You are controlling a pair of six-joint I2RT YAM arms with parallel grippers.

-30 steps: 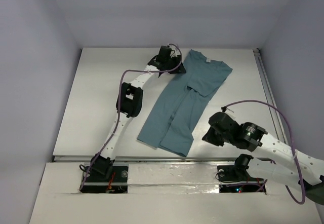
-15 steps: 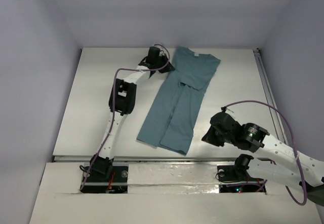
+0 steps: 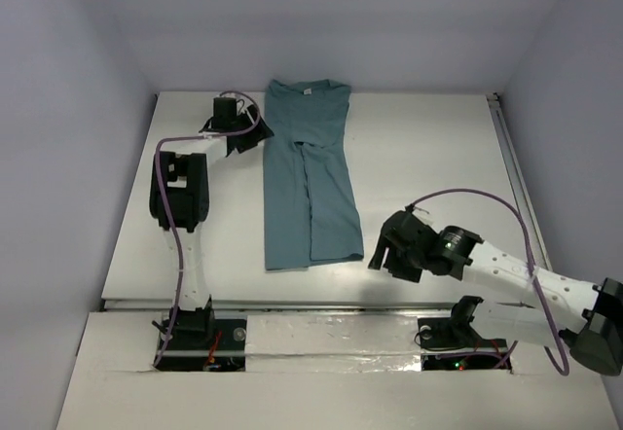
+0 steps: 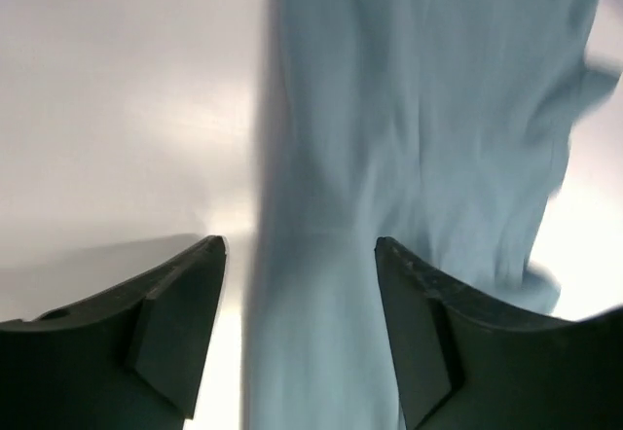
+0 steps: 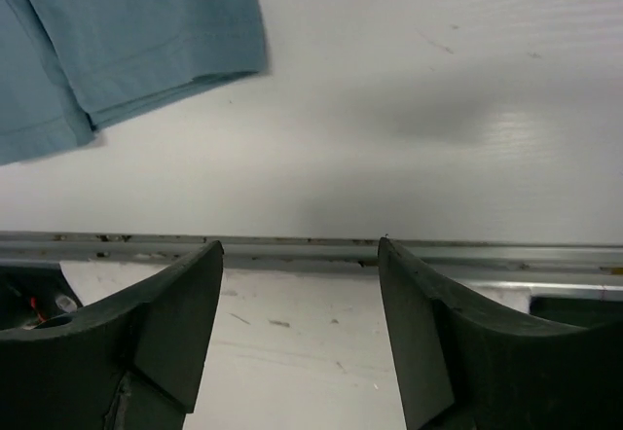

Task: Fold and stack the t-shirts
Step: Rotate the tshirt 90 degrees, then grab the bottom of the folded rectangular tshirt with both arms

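The teal t-shirt (image 3: 307, 177) lies flat on the table (image 3: 438, 158), folded lengthwise into a long strip. Its collar, with a small white label, is at the table's far edge and its hem points toward the near edge.

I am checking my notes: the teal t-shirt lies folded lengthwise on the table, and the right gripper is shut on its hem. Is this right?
No: the right gripper is open, clear of the t-shirt, as the right wrist view shows. The rest is right.

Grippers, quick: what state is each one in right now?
Left gripper: open, empty, at the teal t-shirt's edge.
Right gripper: open, empty, near the shirt's hem.
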